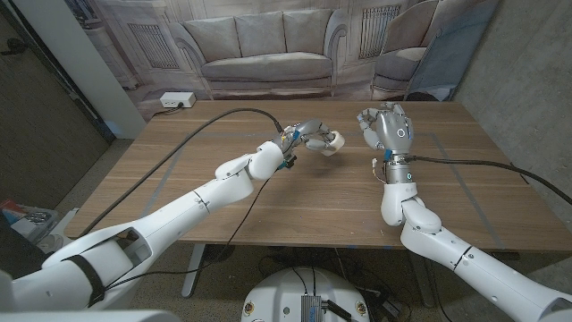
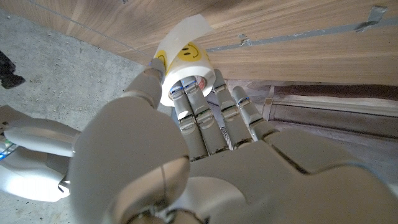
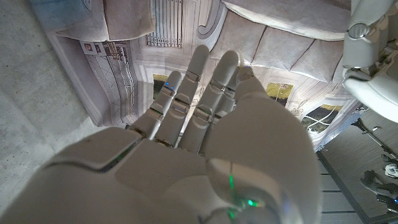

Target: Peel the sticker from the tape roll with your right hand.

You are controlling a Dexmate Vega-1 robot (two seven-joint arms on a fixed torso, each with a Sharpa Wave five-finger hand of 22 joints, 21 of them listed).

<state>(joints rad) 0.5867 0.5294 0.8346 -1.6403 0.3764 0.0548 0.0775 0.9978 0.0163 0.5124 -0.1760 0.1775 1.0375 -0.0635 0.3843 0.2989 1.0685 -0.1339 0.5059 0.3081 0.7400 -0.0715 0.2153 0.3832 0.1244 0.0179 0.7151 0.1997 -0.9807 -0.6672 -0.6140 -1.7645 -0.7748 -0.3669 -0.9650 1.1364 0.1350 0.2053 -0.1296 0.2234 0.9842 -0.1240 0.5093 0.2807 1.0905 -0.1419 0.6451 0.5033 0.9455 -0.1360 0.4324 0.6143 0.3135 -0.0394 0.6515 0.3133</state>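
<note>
Both arms are entering the head view from the bottom corners and reaching over the wooden table (image 1: 268,215). On the left side, the left hand (image 1: 308,137) is holding the tape roll (image 1: 332,142) raised above the table's middle, toward the far half. In the left wrist view the left hand (image 2: 186,143) is gripping the roll (image 2: 183,62) with its fingers (image 2: 199,106) reaching through the roll's core and its thumb lying against the roll's outer side. The roll is white, and a yellow smiley sticker (image 2: 186,50) is sitting on its outer face; a pale tab of tape is sticking out from the roll's far edge.

The right hand (image 1: 389,125) is standing raised, just beside the roll but apart from it, with a clear gap between the two. Its fingers and thumb are nearly closed together, and it is grasping nothing. In the right wrist view the right hand (image 3: 199,137) is showing its palm side, with its fingers (image 3: 205,81) pointing straight toward a printed backdrop of a sofa (image 1: 264,49); nothing is lying between them.

Black cables are running along both forearms across the table. Thin tape lines are marking the table's surface. A white box is lying on the table's far left corner.
</note>
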